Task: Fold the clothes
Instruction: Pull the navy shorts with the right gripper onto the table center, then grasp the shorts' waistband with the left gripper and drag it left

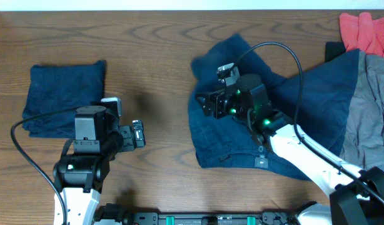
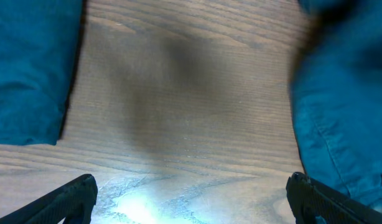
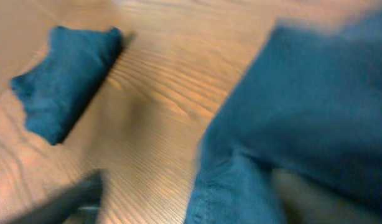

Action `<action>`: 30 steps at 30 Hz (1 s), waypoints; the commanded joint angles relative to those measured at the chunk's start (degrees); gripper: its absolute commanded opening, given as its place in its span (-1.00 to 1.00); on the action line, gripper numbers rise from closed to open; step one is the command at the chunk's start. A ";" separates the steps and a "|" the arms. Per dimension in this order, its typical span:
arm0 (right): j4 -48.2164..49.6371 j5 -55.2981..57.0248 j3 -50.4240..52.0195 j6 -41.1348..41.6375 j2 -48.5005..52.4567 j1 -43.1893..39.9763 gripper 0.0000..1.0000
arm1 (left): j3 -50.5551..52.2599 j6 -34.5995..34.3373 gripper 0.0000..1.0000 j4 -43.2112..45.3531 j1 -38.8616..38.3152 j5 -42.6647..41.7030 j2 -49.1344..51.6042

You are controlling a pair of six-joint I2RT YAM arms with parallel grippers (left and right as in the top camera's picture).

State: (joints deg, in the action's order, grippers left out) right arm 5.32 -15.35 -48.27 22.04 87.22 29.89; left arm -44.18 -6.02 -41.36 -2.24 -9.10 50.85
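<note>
Overhead: your left gripper hangs over bare worktop, just beside the folded navy garment at the left. Your right gripper sits over the left part of the spread navy garment mid-worktop. That garment's right side runs under the arm toward a pile with a grey garment and a red garment. Left wrist: both fingers show at the bottom corners, wide apart, nothing between them. Wood is below, blue cloth on either side. Right wrist: blurred. Blue cloth fills the right, the folded piece lies far left, one dark finger sits low left. This gripper is apart, not pinching. Risks, my read: pinch only one layer and the fold skews. Pull hard and you likely drag the pile, since the cloths appear to touch there.
</note>
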 commanded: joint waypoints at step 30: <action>-46.07 17.03 -0.66 -3.54 -18.23 -36.79 0.99 | -0.90 -27.32 0.81 9.16 -16.39 -21.99 26.86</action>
State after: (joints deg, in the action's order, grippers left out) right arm -40.34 1.06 -48.29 20.36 69.58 -5.52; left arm -44.21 -27.77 -32.73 -15.49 -29.98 74.26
